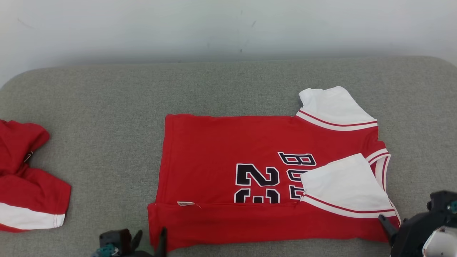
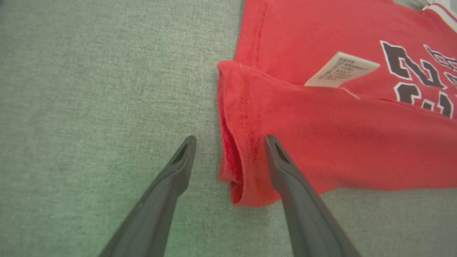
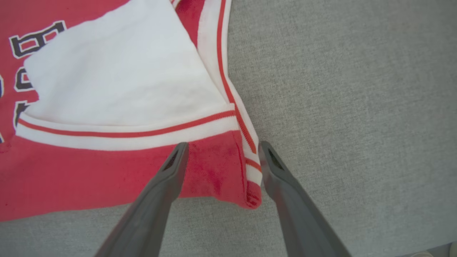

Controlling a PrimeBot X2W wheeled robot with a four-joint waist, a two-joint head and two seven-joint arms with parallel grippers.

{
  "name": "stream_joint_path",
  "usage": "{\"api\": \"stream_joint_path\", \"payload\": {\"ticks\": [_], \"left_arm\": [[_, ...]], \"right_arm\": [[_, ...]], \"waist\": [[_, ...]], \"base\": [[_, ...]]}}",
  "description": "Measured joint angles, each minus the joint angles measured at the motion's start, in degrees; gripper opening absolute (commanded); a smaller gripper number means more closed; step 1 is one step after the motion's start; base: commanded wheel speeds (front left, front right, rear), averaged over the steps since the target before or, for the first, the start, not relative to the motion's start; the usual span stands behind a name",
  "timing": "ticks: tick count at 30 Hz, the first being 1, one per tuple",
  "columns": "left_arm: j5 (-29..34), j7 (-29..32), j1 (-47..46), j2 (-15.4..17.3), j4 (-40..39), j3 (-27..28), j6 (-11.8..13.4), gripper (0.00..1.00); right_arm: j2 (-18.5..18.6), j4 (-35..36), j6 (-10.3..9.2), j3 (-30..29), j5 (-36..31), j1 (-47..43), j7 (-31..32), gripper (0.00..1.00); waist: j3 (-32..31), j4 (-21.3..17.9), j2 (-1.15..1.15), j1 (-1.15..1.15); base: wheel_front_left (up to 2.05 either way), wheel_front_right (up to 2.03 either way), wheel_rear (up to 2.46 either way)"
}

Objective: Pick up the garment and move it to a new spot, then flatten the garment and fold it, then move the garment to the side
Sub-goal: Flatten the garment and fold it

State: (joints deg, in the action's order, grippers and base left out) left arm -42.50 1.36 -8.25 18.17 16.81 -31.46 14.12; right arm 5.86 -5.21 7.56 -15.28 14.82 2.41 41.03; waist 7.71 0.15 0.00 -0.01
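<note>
Head view shows one red jersey [image 1: 221, 150] lying flat right of the middle of a grey cushion [image 1: 228, 85], its near long edge folded up over itself close to the cushion's front edge. It has two white sleeves [image 1: 335, 105]: one points toward the back edge, the other lies over the black lettering [image 1: 257, 175]. One small white label [image 1: 185, 203] sticks out of the fold. A second, crumpled red garment [image 1: 25, 185] sits at the cushion's left edge, well apart. One pale wall [image 1: 228, 28] stands behind. The left gripper [image 2: 230, 137] has its fingers spread, straddling the fold's left corner and gripping nothing. The right gripper [image 3: 223, 144] gapes likewise over the right corner.
</note>
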Motion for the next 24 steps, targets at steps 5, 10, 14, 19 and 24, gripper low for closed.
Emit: {"api": "stream_joint_path", "payload": {"ticks": [5,10,14,19,24], "left_arm": [[-1.6,0.0,-1.0,1.7,-3.7,2.5,-0.6,1.0],[-1.6,1.0,-6.0,3.1,-5.1,3.7,-1.6,1.0],[-1.7,3.0,-13.7,3.2,-3.4,4.0,-3.6,1.0],[-2.8,4.6,-23.7,1.0,2.4,4.6,-5.6,1.0],[-0.4,5.8,-32.3,0.0,9.6,2.5,-7.6,1.0]], "right_arm": [[2.7,1.9,0.0,-0.1,0.3,4.2,0.2,1.0],[5.1,1.5,0.0,1.3,0.9,10.9,1.4,1.0],[7.3,-3.0,-0.01,4.2,1.8,20.6,1.5,1.0],[9.8,-11.0,-0.01,10.8,3.2,33.5,-2.0,1.0],[11.3,-19.4,-0.01,17.4,3.9,42.9,-5.6,1.0]], "waist": [[0.4,0.0,0.0,0.0],[1.6,-0.1,0.0,0.0],[3.6,-0.5,0.0,0.01],[7.1,-1.3,0.0,0.02],[11.2,-1.9,0.01,0.03]], "base": [[0.0,0.0,0.0],[0.0,0.0,0.0],[0.0,0.0,0.0],[0.0,0.0,0.0],[0.0,0.0,0.0]]}}
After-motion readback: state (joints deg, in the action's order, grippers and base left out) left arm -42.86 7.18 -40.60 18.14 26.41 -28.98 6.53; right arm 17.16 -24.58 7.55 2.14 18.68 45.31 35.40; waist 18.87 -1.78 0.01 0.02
